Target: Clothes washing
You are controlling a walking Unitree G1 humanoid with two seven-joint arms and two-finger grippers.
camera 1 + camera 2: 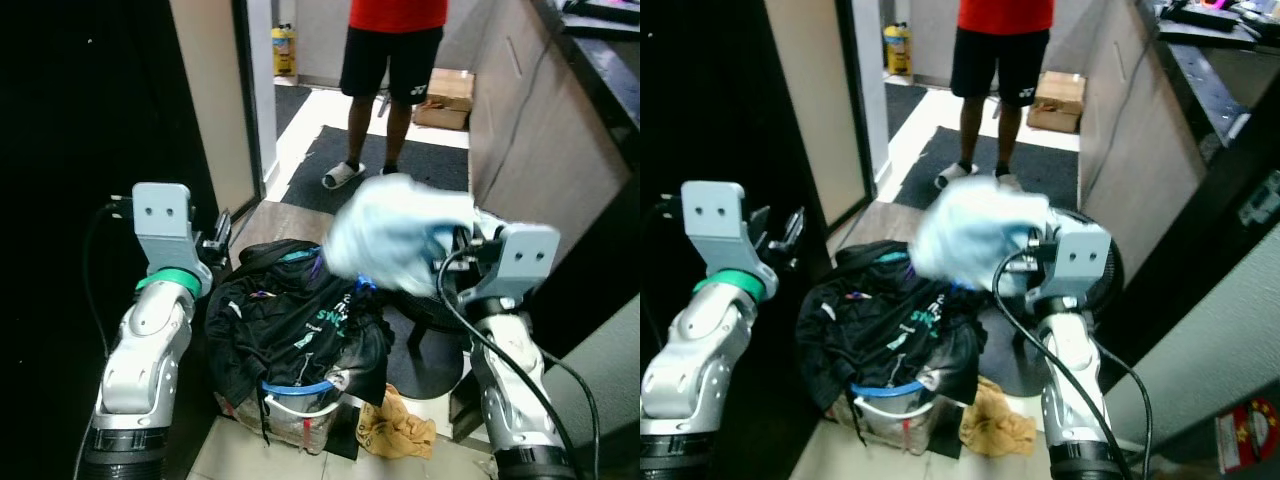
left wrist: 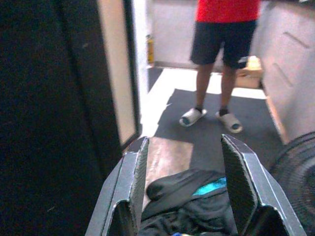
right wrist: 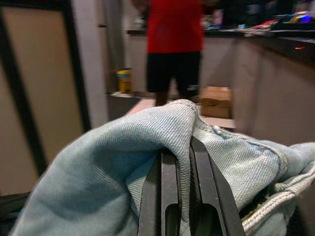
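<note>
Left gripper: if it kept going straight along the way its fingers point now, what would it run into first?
Probably nothing soon. The left gripper, open, points over the dark clothes heaped in the basket, toward bare floor and the dark mat where a person stands. Depth is unclear; a slight dip would meet the clothes first.

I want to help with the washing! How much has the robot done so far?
Just started. The right hand is shut on pale jeans, lifted above the basket. The left hand is open over the dark clothes, holding nothing. Left: that heap and a yellow cloth on the floor.
</note>
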